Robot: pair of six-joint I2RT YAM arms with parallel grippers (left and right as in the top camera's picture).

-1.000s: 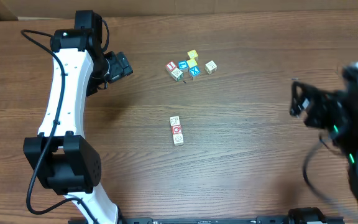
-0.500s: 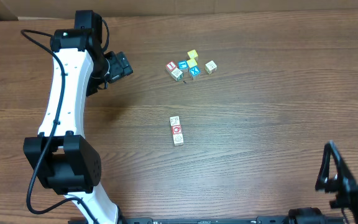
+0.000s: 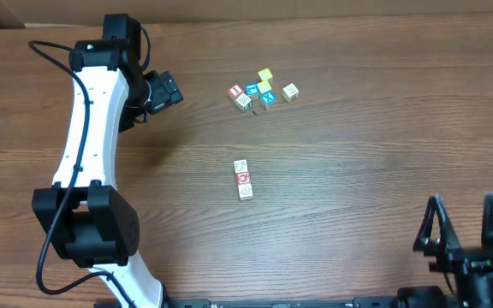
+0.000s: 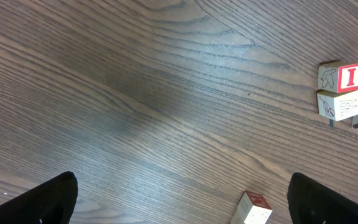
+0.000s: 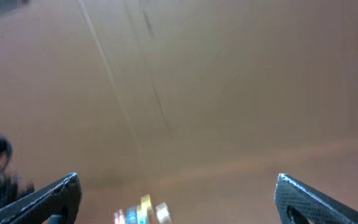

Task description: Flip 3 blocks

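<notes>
The left gripper (image 3: 166, 89) is released, jaws wide and grasping nothing. Well apart from it, toward its right-hand finger, the three blocks (image 3: 243, 179) lie in a close row on the desk (image 3: 358, 154). Farther beyond them, the right gripper (image 3: 465, 224) is released and empty.

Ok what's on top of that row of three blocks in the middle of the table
Nothing rests on the row of three blocks; their top faces show, the middle block bearing a red ring. Their undersides, against the table, are hidden.
</notes>
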